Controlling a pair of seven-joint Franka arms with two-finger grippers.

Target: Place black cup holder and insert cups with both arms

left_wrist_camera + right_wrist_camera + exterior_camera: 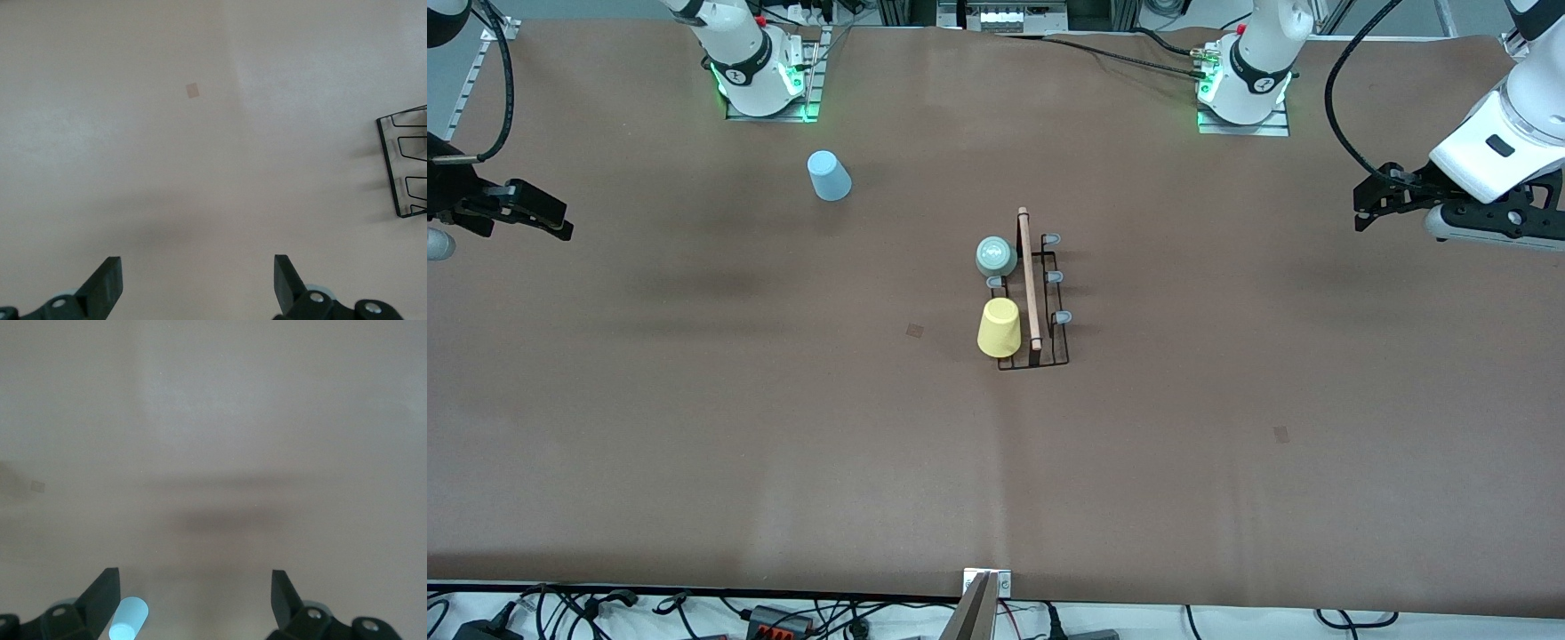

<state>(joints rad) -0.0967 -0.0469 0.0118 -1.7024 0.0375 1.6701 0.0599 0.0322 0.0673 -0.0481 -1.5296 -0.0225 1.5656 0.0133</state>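
The black cup holder stands mid-table, its wooden rod handle running toward the front camera. The sage green cup and the yellow cup sit upside down on pegs on its side toward the right arm. The three grey-tipped pegs on its other side are bare. The light blue cup stands upside down on the table near the right arm's base, and shows in the right wrist view. My right gripper is open and empty at its end of the table. My left gripper is open and empty at its end. The holder's end shows in the left wrist view.
The two arm bases stand along the table's edge farthest from the front camera. Small square marks lie on the brown table cover. Cables run along the edge nearest the front camera.
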